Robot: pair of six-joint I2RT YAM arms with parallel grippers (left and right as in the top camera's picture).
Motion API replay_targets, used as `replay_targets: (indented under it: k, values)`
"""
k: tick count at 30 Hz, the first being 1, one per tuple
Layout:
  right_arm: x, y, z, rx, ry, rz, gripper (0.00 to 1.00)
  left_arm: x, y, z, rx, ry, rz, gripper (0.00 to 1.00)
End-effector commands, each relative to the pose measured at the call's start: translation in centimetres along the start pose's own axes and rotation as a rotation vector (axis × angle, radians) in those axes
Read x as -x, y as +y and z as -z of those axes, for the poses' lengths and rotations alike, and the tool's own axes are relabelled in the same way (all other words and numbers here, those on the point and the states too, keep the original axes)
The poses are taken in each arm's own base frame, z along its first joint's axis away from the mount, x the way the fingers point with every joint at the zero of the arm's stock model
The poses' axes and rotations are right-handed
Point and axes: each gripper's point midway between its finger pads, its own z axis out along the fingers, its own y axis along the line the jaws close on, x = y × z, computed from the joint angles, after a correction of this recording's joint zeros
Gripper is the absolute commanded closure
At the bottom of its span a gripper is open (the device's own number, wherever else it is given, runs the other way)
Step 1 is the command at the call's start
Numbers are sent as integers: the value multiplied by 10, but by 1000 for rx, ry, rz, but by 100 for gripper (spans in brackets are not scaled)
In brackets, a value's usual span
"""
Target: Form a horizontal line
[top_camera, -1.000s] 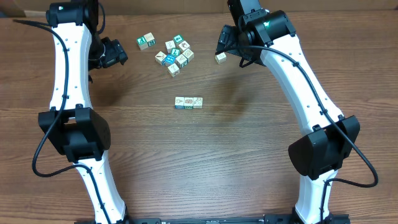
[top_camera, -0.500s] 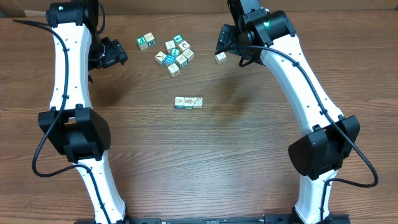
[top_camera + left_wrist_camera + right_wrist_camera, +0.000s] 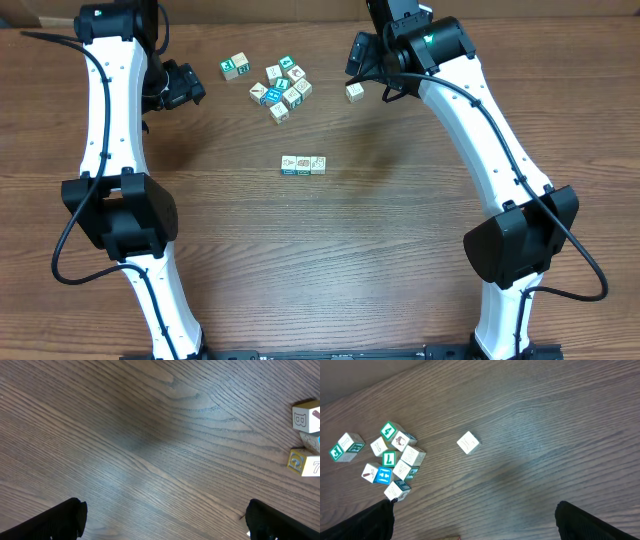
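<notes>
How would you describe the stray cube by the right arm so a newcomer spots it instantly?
Start at the right gripper at the top of the overhead view. Just below it lies the lone cube. It sits by itself, right of the bunch and apart from the three-cube row.

The table (image 3: 380, 250) is brown wood, open-grained and matt. The horizontal line (image 3: 303, 165) and the bunch of cubes (image 3: 281, 92) look like pale wood with printed faces. The left arm (image 3: 110, 100) and right arm (image 3: 480, 130) wear smooth white plastic shells, matt black at the joints.
</notes>
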Motion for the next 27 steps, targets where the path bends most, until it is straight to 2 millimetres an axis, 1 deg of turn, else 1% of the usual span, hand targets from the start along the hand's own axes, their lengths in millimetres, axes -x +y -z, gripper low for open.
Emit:
replay_targets:
  k: [1,11,20,24,27]
  values:
    - [4,-2,0,-20,-25,4,0,-1,-3,1,-5,-4,-3,1]
    - [5,-3,0,-26,-32,3,0,-1,-3,1,-5,-4,-3,1]
    - [10,1,0,-10,-54,-2,0,-1,-3,1,-5,-4,-3,0]
    - [10,2,-5,-5,-60,-4,0,-1,-3,1,-5,-4,-3,0]
    - [7,1,-12,-9,-54,-3,0,-1,-3,1,-5,-4,-3,0]
